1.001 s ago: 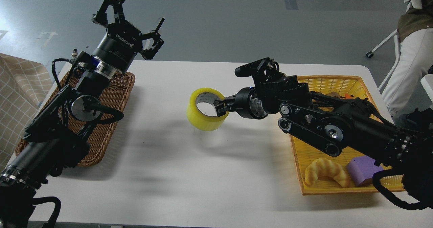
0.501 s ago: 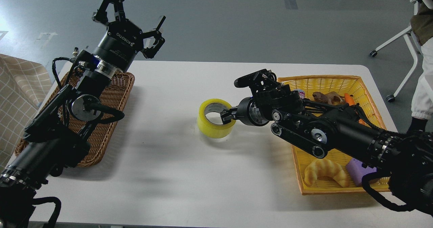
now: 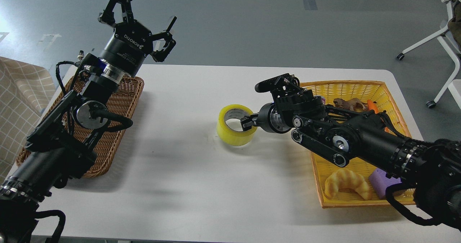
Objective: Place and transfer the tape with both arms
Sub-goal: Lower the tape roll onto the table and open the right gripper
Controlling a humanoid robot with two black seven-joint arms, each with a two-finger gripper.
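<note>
The tape, a yellowish roll with a pale core, sits low at the middle of the white table, tilted, seemingly resting on the tabletop. My right gripper reaches in from the right and is shut on the roll's right wall, one finger inside the core. My left gripper is open and empty, raised high above the table's far left corner, well apart from the tape.
A brown wicker basket lies at the left under my left arm. A yellow basket at the right holds a croissant, a purple block and small toys. A chair stands far right.
My right gripper has carried the tape to the right and down to the tabletop. The person at the far right has left the view. My left arm has barely moved.
</note>
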